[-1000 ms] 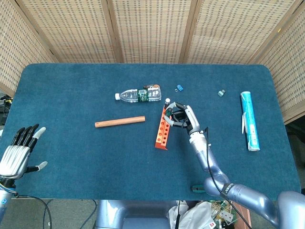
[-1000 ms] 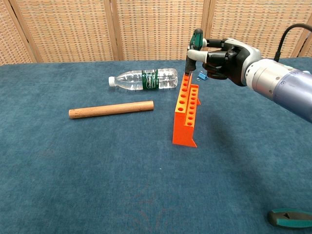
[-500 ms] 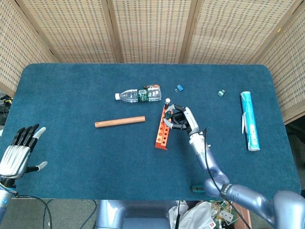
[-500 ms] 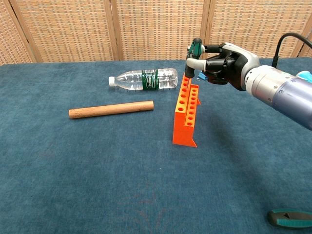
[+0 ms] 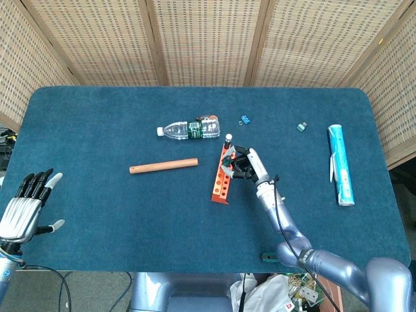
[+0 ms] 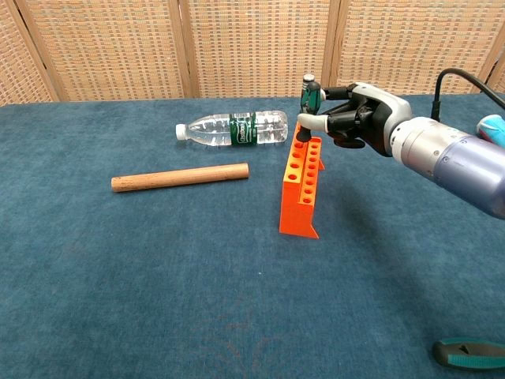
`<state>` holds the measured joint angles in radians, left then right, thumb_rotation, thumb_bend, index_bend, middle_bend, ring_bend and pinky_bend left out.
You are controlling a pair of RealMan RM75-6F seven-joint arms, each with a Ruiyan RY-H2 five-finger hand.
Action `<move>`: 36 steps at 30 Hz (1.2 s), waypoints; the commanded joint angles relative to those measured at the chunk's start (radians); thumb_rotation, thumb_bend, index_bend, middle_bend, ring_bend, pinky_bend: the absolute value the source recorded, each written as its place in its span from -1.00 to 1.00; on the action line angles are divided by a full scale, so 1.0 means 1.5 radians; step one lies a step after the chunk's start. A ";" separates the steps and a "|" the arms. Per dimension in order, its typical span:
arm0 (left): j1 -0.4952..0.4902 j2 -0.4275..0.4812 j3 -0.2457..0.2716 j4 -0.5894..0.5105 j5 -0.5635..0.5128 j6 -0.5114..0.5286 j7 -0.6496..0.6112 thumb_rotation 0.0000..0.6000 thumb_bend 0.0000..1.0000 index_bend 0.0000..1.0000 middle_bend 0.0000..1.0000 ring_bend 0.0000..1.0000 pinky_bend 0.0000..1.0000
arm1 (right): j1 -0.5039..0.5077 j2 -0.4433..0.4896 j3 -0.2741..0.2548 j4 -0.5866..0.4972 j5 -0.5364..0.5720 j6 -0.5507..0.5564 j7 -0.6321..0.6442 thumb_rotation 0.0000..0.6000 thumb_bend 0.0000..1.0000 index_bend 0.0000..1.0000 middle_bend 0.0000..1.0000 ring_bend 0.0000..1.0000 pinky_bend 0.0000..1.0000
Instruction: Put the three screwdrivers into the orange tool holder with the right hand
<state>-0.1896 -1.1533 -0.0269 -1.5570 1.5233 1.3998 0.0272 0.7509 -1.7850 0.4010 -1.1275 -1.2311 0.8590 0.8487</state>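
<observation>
Wicker screens back a blue table (image 5: 78, 117). Near its middle stands the orange tool holder (image 6: 301, 185), one screwdriver (image 6: 307, 89) upright at its far end. The right hand (image 6: 357, 118) pinches a screwdriver's green handle; the left hand (image 5: 25, 208) lies spread by the left edge. A sideways tug could tip the light holder. Another screwdriver (image 6: 469, 353) lies at the near edge.

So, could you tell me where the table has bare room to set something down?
Free: the near stretch between the left hand and the orange tool holder, below the wooden dowel; also between the right hand and the blue tube. Crowded: around the water bottle, holder and screwdriver.
</observation>
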 commanded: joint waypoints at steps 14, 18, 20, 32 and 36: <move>-0.002 -0.001 -0.002 0.002 -0.005 -0.004 -0.001 1.00 -1.00 -1.00 -1.00 -1.00 -1.00 | 0.010 -0.003 -0.012 0.024 -0.013 -0.012 0.009 1.00 0.11 0.37 0.91 0.73 1.00; -0.002 0.000 -0.001 0.001 -0.004 -0.003 -0.002 1.00 -1.00 -1.00 -1.00 -1.00 -1.00 | 0.011 -0.004 -0.016 0.028 -0.013 -0.016 0.002 1.00 -0.10 0.36 0.91 0.73 1.00; -0.002 0.000 -0.001 0.001 -0.003 -0.002 -0.002 1.00 -1.00 -1.00 -1.00 -1.00 -1.00 | 0.012 -0.004 -0.017 0.027 -0.013 -0.017 0.004 1.00 -0.16 0.35 0.91 0.73 1.00; -0.002 0.000 0.000 0.000 -0.002 -0.002 -0.001 1.00 -1.00 -1.00 -1.00 -1.00 -1.00 | 0.015 0.006 -0.020 0.023 -0.019 -0.021 0.009 1.00 -0.58 0.18 0.91 0.73 1.00; -0.002 0.000 0.000 0.000 -0.002 -0.002 -0.001 1.00 -1.00 -1.00 -1.00 -1.00 -1.00 | 0.016 0.008 -0.020 0.022 -0.016 -0.024 0.006 1.00 -0.61 0.15 0.91 0.73 1.00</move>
<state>-0.1920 -1.1531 -0.0273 -1.5567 1.5201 1.3969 0.0258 0.7746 -1.7730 0.3716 -1.0946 -1.2551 0.8237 0.8578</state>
